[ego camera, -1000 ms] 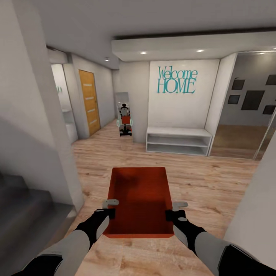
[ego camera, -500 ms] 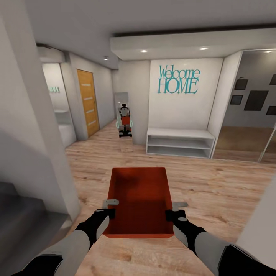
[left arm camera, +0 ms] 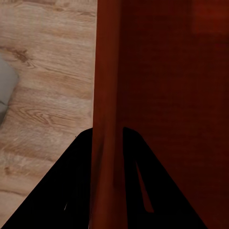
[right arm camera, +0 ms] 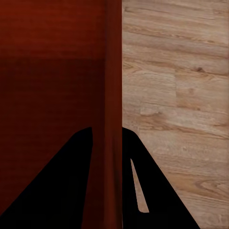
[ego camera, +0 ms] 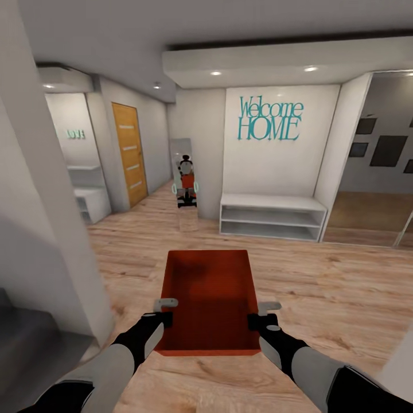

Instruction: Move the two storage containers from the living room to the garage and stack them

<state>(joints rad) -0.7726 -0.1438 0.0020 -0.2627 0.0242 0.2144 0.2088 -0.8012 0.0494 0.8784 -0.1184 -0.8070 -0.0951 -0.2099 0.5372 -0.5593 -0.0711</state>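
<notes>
One orange-red storage container (ego camera: 209, 292), open-topped and empty, hangs level in front of me above the light wood plank floor (ego camera: 327, 287). My left gripper (ego camera: 165, 312) is shut on its left wall near the near corner. My right gripper (ego camera: 257, 315) is shut on its right wall opposite. In the left wrist view, the thin red wall (left arm camera: 107, 86) runs between the dark fingers of the left gripper (left arm camera: 107, 143). The right wrist view has the opposite wall (right arm camera: 113, 71) pinched in the right gripper (right arm camera: 107, 140). This is a hallway, not the garage.
A white wall corner (ego camera: 46, 229) and grey stairs (ego camera: 28, 350) stand close at my left. Ahead are a white low shelf bench (ego camera: 272, 215), a tall mirror (ego camera: 184, 178) reflecting me, and a wooden door (ego camera: 129, 152). Mirrored sliding panels (ego camera: 378, 160) line the right.
The whole view has shifted: the left wall corner slid leftward, revealing more of the side room. The container and both grippers keep the same hold.
</notes>
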